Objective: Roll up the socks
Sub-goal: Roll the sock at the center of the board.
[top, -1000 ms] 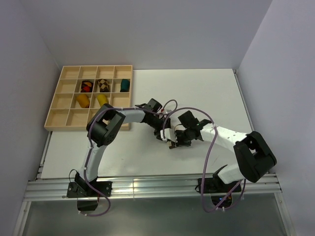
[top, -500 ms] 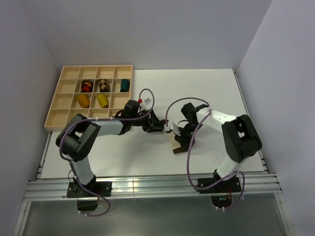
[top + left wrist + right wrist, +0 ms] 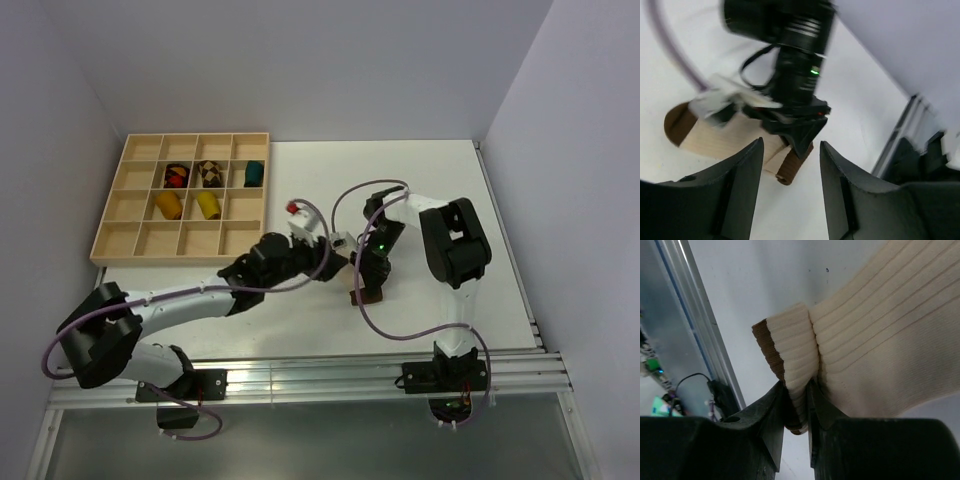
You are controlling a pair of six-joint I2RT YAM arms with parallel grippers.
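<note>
Right wrist view: my right gripper (image 3: 798, 390) has its jaws clenched on a folded, brown-edged end of the cream sock (image 3: 880, 335), with ribbed fabric bunched between them. Left wrist view: my left gripper (image 3: 790, 167) has its jaws released, standing apart with nothing between them and aimed at the sock just beyond. In the top view the sock lies on the desk (image 3: 450, 190) just right of the frame's centre, with both grippers crowded over it. I judge the roll has only begun, with the first turn pinched. Next I'd want the left jaws to steady the flat part while the right turns the fold over toward the far end, keeping it tight.
</note>
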